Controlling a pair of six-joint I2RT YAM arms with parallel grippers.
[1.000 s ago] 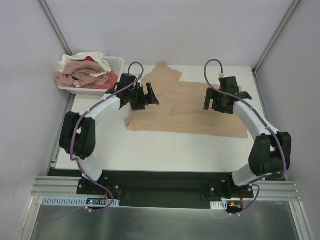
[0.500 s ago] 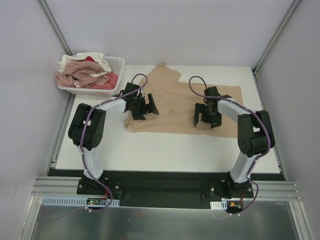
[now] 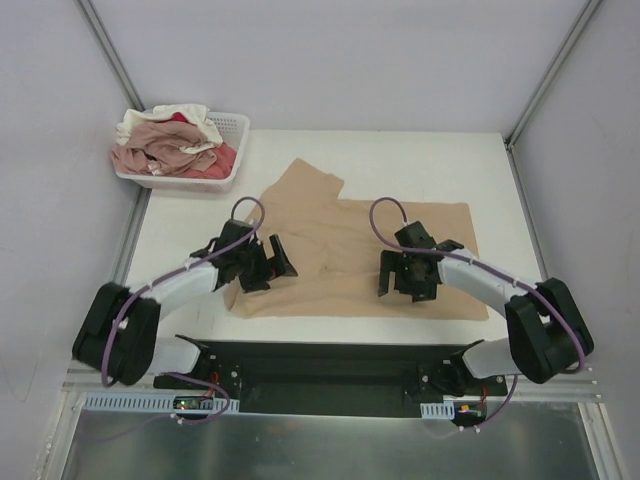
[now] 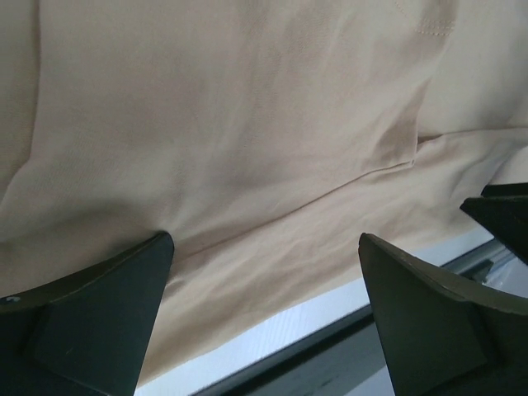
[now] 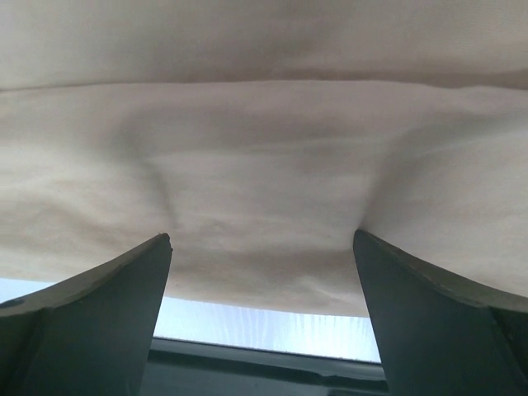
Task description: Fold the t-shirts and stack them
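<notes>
Over the last second both arms have drawn back toward their bases, and the tan t-shirt (image 3: pixel 340 245) has come with them. It lay out on the far half of the worktop (image 3: pixel 420 160), and now its near hem sits just short of the near edge. The left hand (image 3: pixel 262 262) and right hand (image 3: pixel 405 275) are each spread, with fingertips pressed down on the cloth and pinching nothing.

I judge this a drag to bring the shirt within reach and flatten it. One side is already folded in over the body, and one sleeve juts toward the far left.

The wrist views show what the overhead cannot: the fingers plainly apart, shallow creases running between them, and a thin strip of bare worktop past the hem. Only the overhead shows the shirt's whole outline, and the basket (image 3: pixel 238 125) at the far left with the other t-shirts (image 3: pixel 165 148) heaped in it.
</notes>
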